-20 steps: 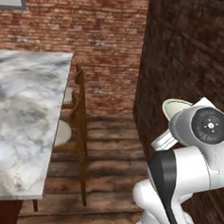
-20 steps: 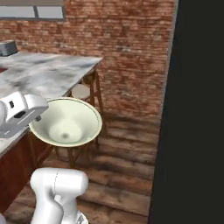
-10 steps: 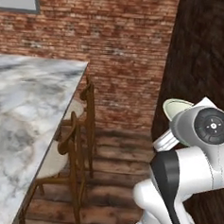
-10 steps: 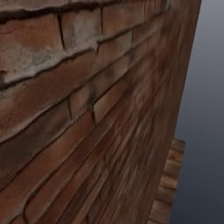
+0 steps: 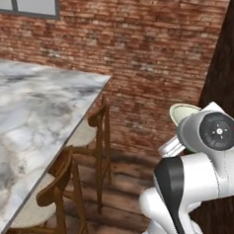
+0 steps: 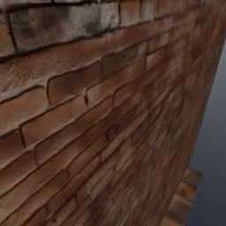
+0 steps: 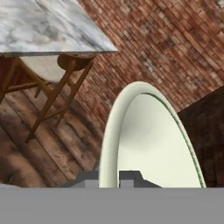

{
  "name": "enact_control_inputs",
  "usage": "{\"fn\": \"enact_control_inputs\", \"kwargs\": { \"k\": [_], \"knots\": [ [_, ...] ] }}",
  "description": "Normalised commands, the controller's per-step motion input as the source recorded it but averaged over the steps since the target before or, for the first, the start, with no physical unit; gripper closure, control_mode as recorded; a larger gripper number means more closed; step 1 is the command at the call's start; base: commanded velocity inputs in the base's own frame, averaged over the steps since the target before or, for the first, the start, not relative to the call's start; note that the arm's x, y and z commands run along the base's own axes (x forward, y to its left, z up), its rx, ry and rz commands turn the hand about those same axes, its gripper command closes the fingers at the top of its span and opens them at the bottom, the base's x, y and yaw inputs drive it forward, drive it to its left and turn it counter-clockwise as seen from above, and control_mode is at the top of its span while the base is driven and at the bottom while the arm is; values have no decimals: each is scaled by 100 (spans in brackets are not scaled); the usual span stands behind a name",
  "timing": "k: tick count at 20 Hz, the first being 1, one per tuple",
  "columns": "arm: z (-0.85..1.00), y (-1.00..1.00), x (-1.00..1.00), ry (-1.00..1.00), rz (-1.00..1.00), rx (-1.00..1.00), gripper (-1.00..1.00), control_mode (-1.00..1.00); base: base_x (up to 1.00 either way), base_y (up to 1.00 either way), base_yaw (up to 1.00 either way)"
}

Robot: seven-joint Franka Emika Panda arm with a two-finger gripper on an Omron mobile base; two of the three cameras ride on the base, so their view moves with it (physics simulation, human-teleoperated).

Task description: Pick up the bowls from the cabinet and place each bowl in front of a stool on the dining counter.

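Bowl [image 7: 153, 144] is sitting clamped by its rim in the hand [image 7: 113, 177], raised above the wooden floor [image 5: 129, 189], well apart from the marble counter [image 5: 30, 118] and its two stools [image 5: 90, 132].

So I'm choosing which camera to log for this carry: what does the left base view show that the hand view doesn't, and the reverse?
Left base view alone: a window high on the brick wall and two stools tucked along the dining counter.

Hand view alone: the gripper shut on the bowl, whose rim sits clamped between the fingertips, the bowl held edge-on.

Both: the counter's marble slab, a stool under its overhang, the brick wall, the plank floor and part of the bowl.
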Motion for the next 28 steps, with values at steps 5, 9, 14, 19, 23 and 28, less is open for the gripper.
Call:
{"fn": "enact_control_inputs", "kwargs": {
  "k": [5,9,14,19,23,28],
  "knots": [
    [0,0,0,0,0,0,100,100,100,-75,35],
    [0,0,0,0,0,0,100,100,100,-56,37],
    [0,0,0,0,0,0,100,100,100,-30,42],
    [0,0,0,0,0,0,100,100,98,-19,49],
    [0,0,0,0,0,0,100,100,97,6,51],
    [0,0,0,0,0,0,100,100,82,39,55]
  ]
}}
